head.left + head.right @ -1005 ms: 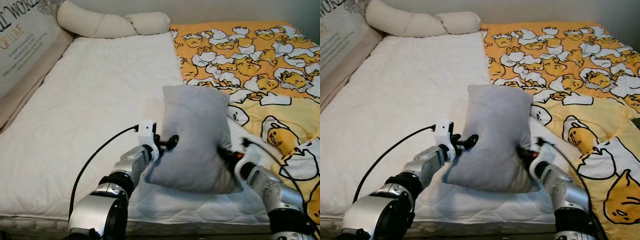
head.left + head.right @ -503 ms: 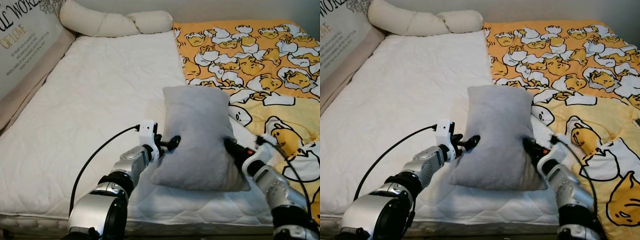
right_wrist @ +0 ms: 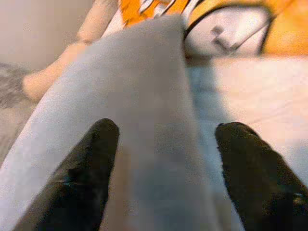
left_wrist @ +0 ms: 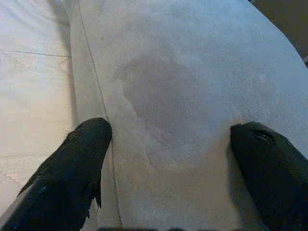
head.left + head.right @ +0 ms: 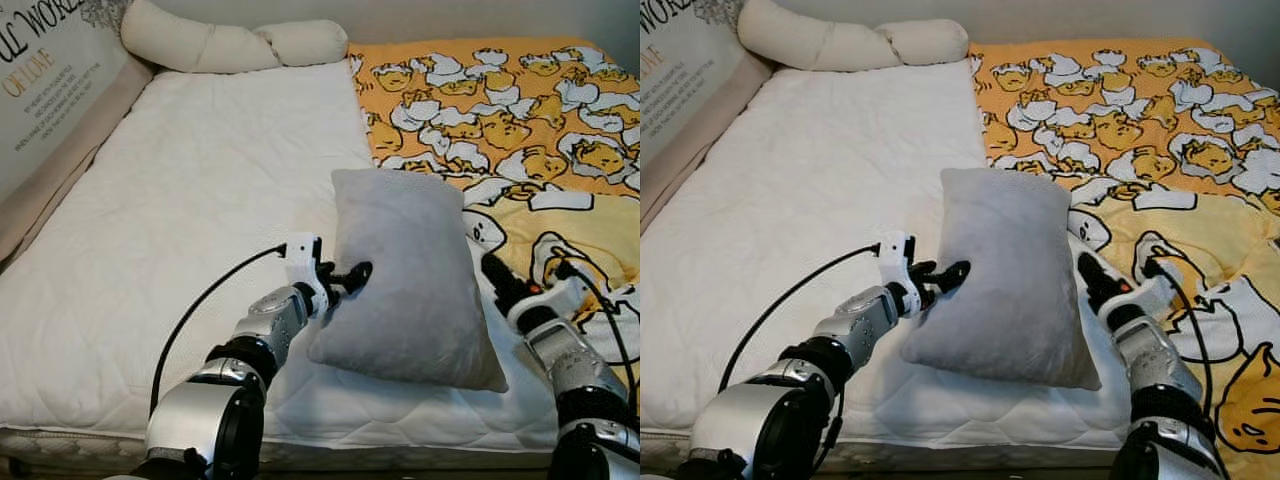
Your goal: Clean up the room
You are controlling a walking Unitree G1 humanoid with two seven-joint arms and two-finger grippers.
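Grey, soft rectangular pillow (image 5: 410,278) lay on the white quilted mattress (image 5: 190,210); the left gripper (image 5: 352,277) touched its side, the right gripper (image 5: 494,276) flanked it, both spread wide.

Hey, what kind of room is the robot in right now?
Most likely a bedroom. There is a bed with a white mattress, a yellow cartoon-print blanket spread over its right side, and a long cream bolster at the head. A grey pillow lies between the two grippers.
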